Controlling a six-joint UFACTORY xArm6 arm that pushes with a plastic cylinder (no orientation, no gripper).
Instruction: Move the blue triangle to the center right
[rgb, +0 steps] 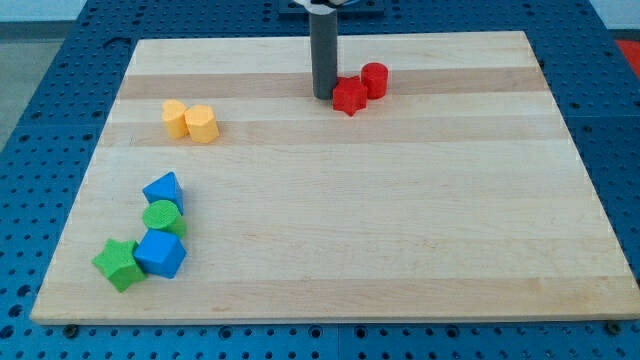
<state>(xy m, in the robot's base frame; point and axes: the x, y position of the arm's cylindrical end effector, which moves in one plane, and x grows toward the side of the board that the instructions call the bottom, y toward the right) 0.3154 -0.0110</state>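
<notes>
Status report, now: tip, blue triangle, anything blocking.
My tip at the view's top, beside the red star. Blue triangle far off at lower left, untouched, touching the green cylinder. Path to center right open.

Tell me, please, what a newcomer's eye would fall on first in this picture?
Probably the dark rod at the view's top centre, with my tip just left of the red star and red cylinder. Next, the cluster at the lower left: the blue triangle, green cylinder, blue cube and green star. Two yellow blocks sit at the upper left.
</notes>
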